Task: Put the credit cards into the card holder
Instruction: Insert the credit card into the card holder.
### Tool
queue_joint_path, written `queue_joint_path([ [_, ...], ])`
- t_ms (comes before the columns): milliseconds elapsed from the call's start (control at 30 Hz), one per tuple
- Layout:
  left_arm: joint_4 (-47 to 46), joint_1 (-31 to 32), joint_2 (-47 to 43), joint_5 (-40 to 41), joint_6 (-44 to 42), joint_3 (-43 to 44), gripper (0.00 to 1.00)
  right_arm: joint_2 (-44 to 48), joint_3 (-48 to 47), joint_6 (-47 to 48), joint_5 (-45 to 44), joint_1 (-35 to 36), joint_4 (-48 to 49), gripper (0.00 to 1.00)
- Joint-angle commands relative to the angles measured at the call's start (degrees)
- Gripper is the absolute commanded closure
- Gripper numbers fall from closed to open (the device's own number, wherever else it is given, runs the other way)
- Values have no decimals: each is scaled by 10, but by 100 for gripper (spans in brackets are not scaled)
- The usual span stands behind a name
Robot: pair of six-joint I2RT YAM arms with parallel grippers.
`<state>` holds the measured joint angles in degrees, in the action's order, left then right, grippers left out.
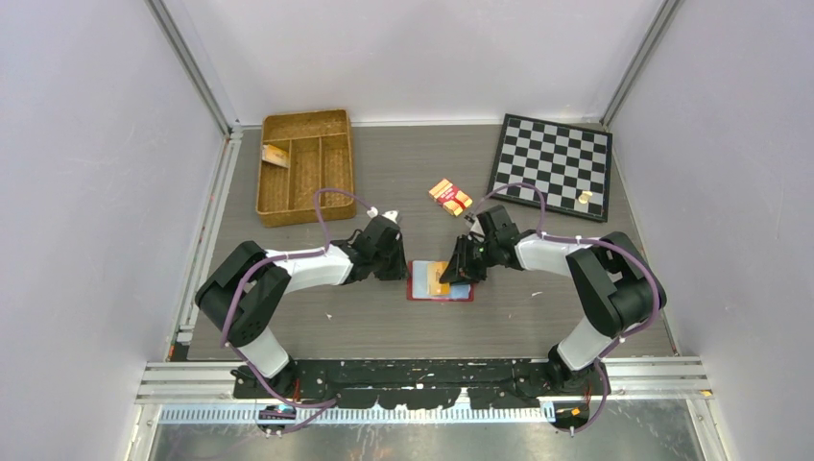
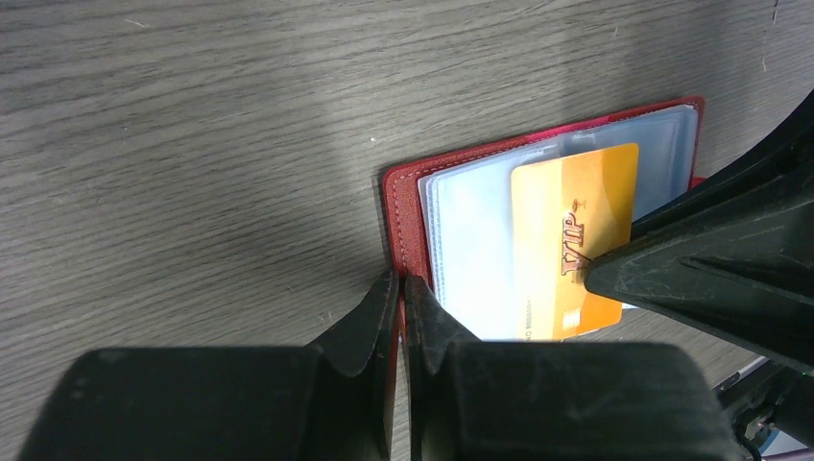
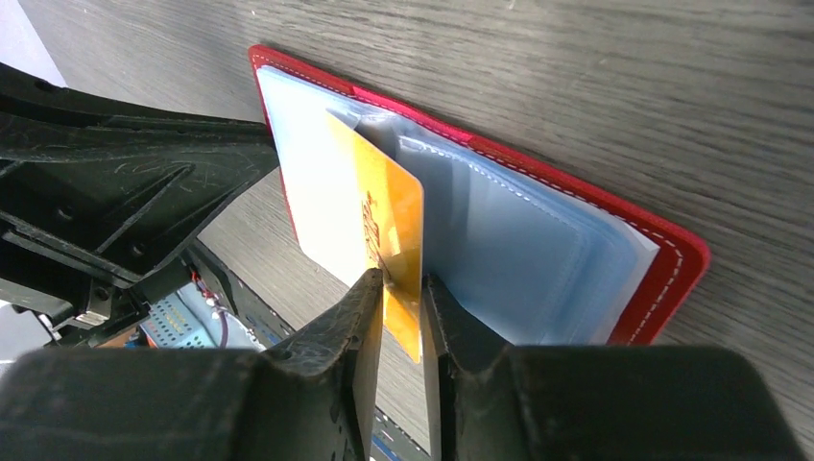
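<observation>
1. card holder (image 2: 403, 211), one: dark red, lying open on the wood table (image 2: 192, 144) between the two arms, clear sleeves facing up.
2. credit card (image 2: 574, 221), one seen: orange, partly in among the holder's sleeves, free end raised.
3. left gripper (image 2: 401, 286): jaws nearly together, nipping the holder's red cover edge.
4. right gripper (image 3: 403, 288): jaws narrow, astride the card's lower corner; whether they pinch it, cannot tell.
5. top view only: one wicker tray (image 1: 307, 116), one orange-and-red pack (image 1: 450, 197), one chessboard (image 1: 552, 165).
6. wrist views only: "vip" lettering on the card, white stitching on the holder.
</observation>
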<state>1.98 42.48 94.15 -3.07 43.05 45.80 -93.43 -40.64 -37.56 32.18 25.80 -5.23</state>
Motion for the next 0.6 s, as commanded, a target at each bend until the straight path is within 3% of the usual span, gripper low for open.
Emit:
queue_joint_path([
  [0, 3, 2, 8, -2, -2, -19, 93, 7, -23, 12, -50, 12, -36, 71],
  [267, 3, 2, 8, -1, -3, -20, 95, 46, -39, 22, -97, 23, -84, 56],
  [567, -1, 2, 5, -4, -5, -23, 96, 36, -50, 19, -106, 40, -83, 54],
])
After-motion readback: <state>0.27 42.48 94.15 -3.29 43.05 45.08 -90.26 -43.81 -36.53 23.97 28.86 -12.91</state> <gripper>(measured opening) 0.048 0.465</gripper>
